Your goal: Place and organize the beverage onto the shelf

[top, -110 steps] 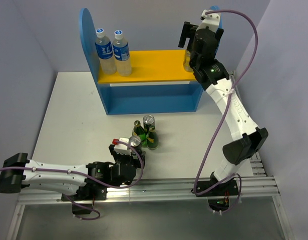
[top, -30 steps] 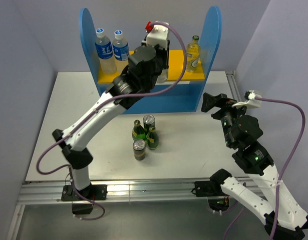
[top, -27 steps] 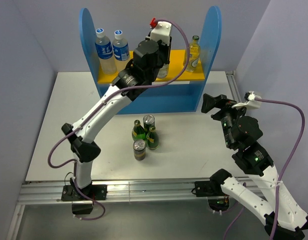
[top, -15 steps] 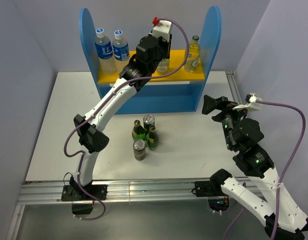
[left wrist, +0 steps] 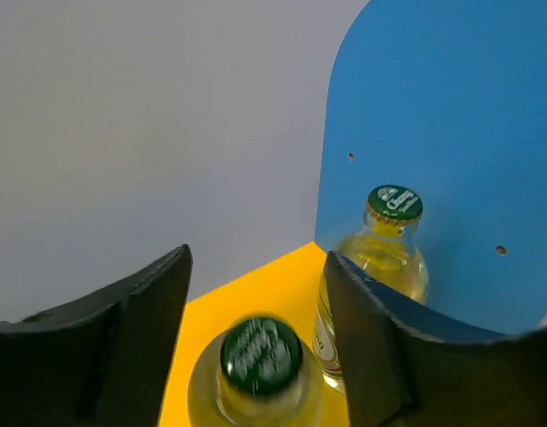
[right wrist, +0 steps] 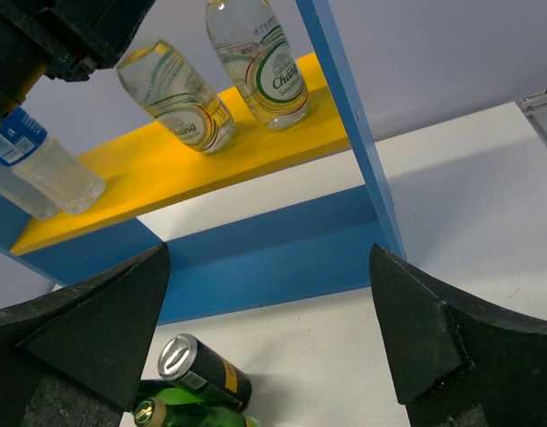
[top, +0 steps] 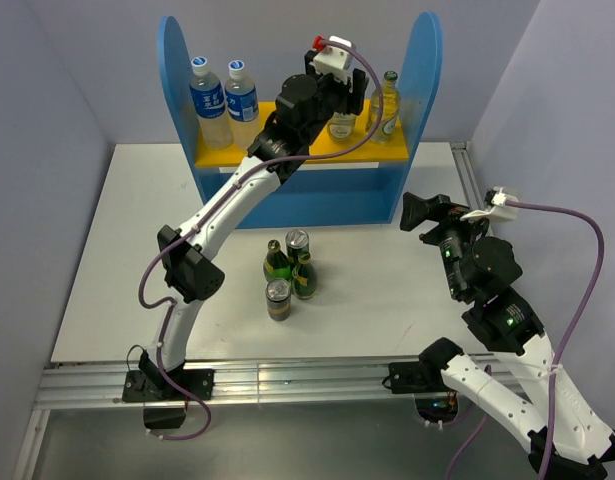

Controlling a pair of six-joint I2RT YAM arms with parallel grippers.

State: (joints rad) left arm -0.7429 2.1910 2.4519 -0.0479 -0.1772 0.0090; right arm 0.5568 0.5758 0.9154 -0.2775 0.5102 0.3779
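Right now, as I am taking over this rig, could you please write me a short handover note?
Left tool: at the shelf's upper board, fingers either side of the second Chang bottle; whether it grips cannot be told.
Right tool: open, empty, over the table, facing the shelf.
Done: the first Chang bottle stands on the board by the right side panel. The second seems set down beside it.
Left: confirm that release, then shelve the left green bottle, right green bottle, far can and near can, all clustered on the table.
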